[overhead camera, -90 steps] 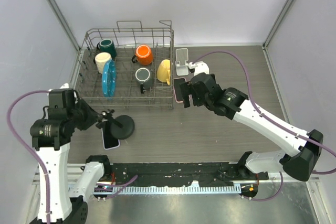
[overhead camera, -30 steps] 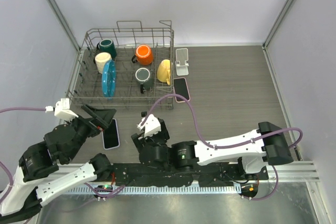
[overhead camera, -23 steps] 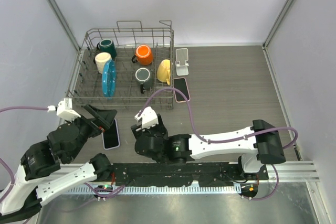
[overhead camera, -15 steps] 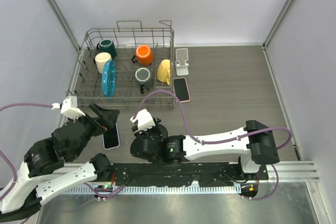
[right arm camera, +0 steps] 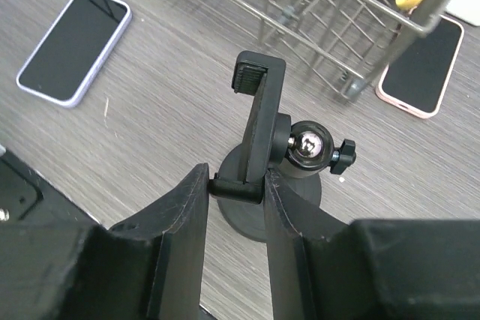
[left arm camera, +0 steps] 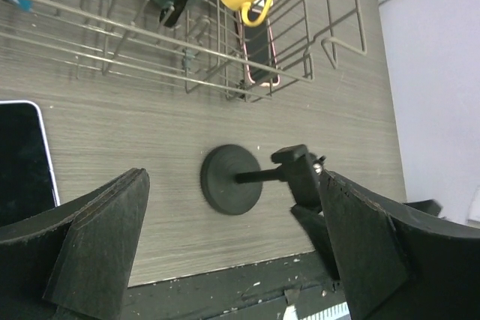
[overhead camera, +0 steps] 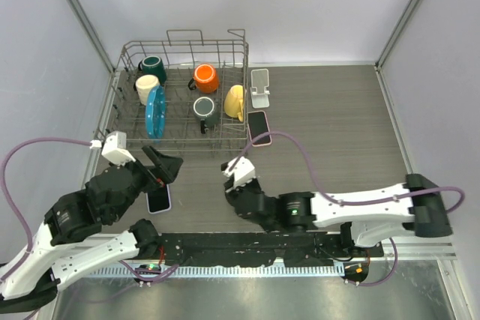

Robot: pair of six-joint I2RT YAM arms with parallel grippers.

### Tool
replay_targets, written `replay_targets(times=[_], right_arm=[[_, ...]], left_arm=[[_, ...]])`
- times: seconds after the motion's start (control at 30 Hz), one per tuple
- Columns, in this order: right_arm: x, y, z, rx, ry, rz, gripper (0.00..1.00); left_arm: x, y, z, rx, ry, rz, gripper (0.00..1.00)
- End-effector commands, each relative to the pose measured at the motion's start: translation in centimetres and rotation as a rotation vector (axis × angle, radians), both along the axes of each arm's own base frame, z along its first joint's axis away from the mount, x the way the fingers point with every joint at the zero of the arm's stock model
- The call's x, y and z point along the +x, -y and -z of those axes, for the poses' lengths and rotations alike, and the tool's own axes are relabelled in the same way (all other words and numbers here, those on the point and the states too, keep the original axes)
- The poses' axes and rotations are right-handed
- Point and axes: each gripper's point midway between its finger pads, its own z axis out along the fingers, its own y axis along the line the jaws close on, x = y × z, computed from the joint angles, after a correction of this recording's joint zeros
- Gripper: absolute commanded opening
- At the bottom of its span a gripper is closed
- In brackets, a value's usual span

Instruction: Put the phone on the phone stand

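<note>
A black phone stand (right arm camera: 259, 148) with a round base and a ball joint stands on the wooden table. My right gripper (right arm camera: 236, 181) is shut on the lower lip of its cradle. From above, my right wrist (overhead camera: 241, 183) hides the stand. The left wrist view shows the stand (left arm camera: 232, 189) below and ahead of my open left gripper (left arm camera: 234, 185), which holds nothing. A lavender-cased phone (overhead camera: 158, 198) lies face up left of the stand, under my left gripper (overhead camera: 161, 166). A pink-cased phone (overhead camera: 259, 127) lies by the rack's right corner.
A wire dish rack (overhead camera: 120, 95) at the back left holds several mugs and a blue plate (overhead camera: 155, 110). A white phone stand (overhead camera: 259, 88) stands right of the rack, behind the pink-cased phone. A black rail (overhead camera: 247, 249) runs along the near table edge.
My right wrist has shifted to the left and its jaws have narrowed onto the black stand's cradle. My left gripper has moved up and right, and opened wide.
</note>
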Motion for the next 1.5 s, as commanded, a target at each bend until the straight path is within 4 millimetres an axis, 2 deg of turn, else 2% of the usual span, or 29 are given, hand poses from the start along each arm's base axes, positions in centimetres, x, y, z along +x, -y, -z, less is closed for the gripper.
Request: replay_targets(times=[0.0,0.03,0.1,0.13,0.17,0.23,0.27,0.4,0.47,0.63,0.7,0.8,0.97,1.13,1.23,1.33,1.4,1.47], right_arm=[[-0.5,2.3,-2.6,0.036,0.053,-0.158,0.00],[-0.7,3.2,-4.0,0.074,0.061,-0.183,0.00],[-1.0,4.0,-3.6,0.067,0.043,-0.260,0.00],[-1.3,4.8,-4.5,0.092,0.045,-0.288,0.00],[-1.8,4.9,-4.6,0.103,0.029,-0.341,0.01],[-2.4,5.6,-4.5,0.105,0.031,-0.401,0.00],[-2.7,6.2,-5.4,0.134,0.046,-0.422,0.00],[-3.4,7.0,-5.0,0.133,0.058,-0.476,0.00],[-3.0,7.3,-4.3,0.113,0.064,-0.462,0.00],[-2.2,8.1,-2.8,0.051,0.065,-0.415,0.00],[-2.1,8.5,-1.9,0.031,0.061,-0.404,0.00],[-1.9,8.6,-1.6,0.029,0.042,-0.377,0.00],[-2.3,8.2,0.5,-0.020,-0.027,-0.380,0.01],[-1.9,8.7,1.4,-0.025,-0.046,-0.334,0.02],[-2.0,8.7,1.0,0.001,-0.033,-0.344,0.02],[-1.7,9.0,0.4,0.014,-0.007,-0.330,0.02],[-1.6,9.0,0.1,0.013,0.007,-0.336,0.02],[-1.7,8.9,0.1,0.008,0.021,-0.349,0.01]], left_arm=[[0.3,2.7,0.3,0.010,-0.010,0.088,1.00],[0.3,3.4,0.5,0.013,-0.012,0.114,1.00],[0.2,5.4,0.4,-0.005,0.006,0.197,1.00],[0.3,6.2,0.4,-0.009,0.012,0.224,1.00],[0.1,7.8,0.1,-0.043,0.026,0.284,1.00],[-0.1,9.5,-0.1,-0.042,0.046,0.363,1.00],[0.1,11.1,-0.1,-0.044,0.045,0.409,1.00],[-1.6,16.3,1.6,-0.026,-0.056,0.651,1.00],[-1.9,18.2,2.8,-0.038,-0.138,0.704,1.00],[-2.5,21.2,4.4,-0.152,-0.264,0.777,1.00],[-2.3,21.7,5.1,-0.174,-0.307,0.769,1.00],[-2.2,22.0,5.6,-0.207,-0.347,0.766,1.00],[-2.0,22.3,6.3,-0.253,-0.363,0.762,1.00],[-1.6,22.6,7.3,-0.311,-0.408,0.752,0.94],[-1.3,22.4,7.9,-0.307,-0.421,0.740,0.86],[-1.0,22.0,8.2,-0.316,-0.428,0.723,0.73],[-0.9,21.6,7.9,-0.319,-0.416,0.712,0.60],[-0.5,21.0,8.2,-0.304,-0.403,0.680,0.54]])
